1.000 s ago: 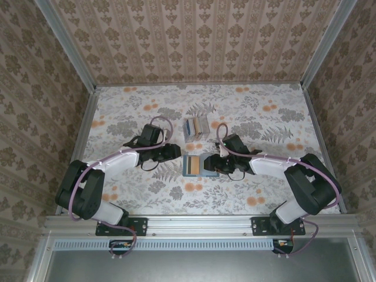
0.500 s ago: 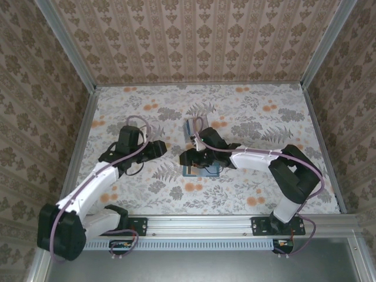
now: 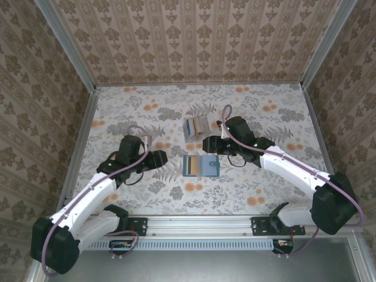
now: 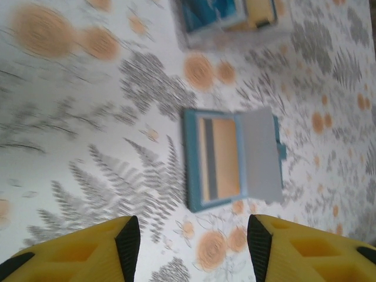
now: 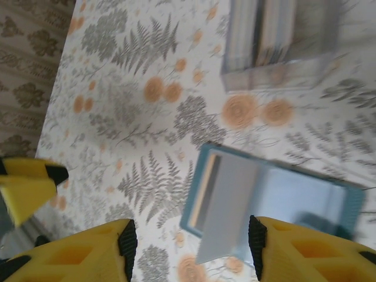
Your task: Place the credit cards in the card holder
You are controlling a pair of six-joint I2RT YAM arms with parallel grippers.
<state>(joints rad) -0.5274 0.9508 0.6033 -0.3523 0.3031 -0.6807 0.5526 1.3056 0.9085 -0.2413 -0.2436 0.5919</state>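
The card holder [image 3: 200, 166] lies open on the table, teal-edged with a tan inside [image 4: 220, 157]. A whitish-grey inner page stands up from its middle, one corner past the wallet's edge [image 5: 232, 205]. Credit cards, blue and yellow-tan, stand in a clear plastic box [image 3: 197, 127] just beyond it [image 4: 229, 14]. My left gripper [image 3: 163, 157] hovers open to the left of the wallet, nothing between its fingers [image 4: 194, 247]. My right gripper [image 3: 208, 144] is open and empty [image 5: 191, 247], between the box and the wallet's far edge.
The table [image 3: 264, 188] has a floral cover and is walled in on three sides by patterned panels [image 3: 200, 41]. A metal rail [image 3: 200, 223] runs along the near edge. My left gripper's yellow finger [image 5: 26, 185] shows at the left of the right wrist view.
My right gripper has lifted off the wallet and swung back toward the far right, leaving its grey page standing up. My left arm has lifted and drawn back to the left.
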